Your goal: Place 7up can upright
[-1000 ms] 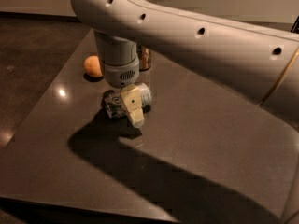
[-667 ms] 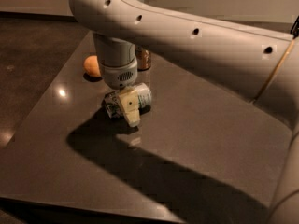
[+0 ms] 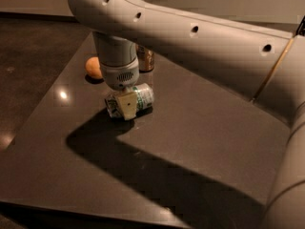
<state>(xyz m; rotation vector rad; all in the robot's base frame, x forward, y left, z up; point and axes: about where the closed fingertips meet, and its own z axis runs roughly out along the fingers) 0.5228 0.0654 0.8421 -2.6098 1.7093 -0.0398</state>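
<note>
The 7up can [image 3: 143, 97], white and green with silver ends, lies on its side, slightly tilted, just above or on the dark table [image 3: 205, 142] at its back left. My gripper [image 3: 127, 108] hangs straight down from the big white arm and is closing on the can. One cream finger [image 3: 127, 105] crosses the can's front; the other is hidden behind it. The can's left end pokes out beside the finger.
An orange round fruit [image 3: 93, 67] sits at the table's far left, just behind the gripper. A gold-brown can [image 3: 146, 59] stands upright behind the wrist. The arm casts a wide shadow across the table's middle. The table's left edge [image 3: 33, 113] drops to the floor.
The gripper and can have shifted slightly. The can now shows more of its length to the right of the finger.
</note>
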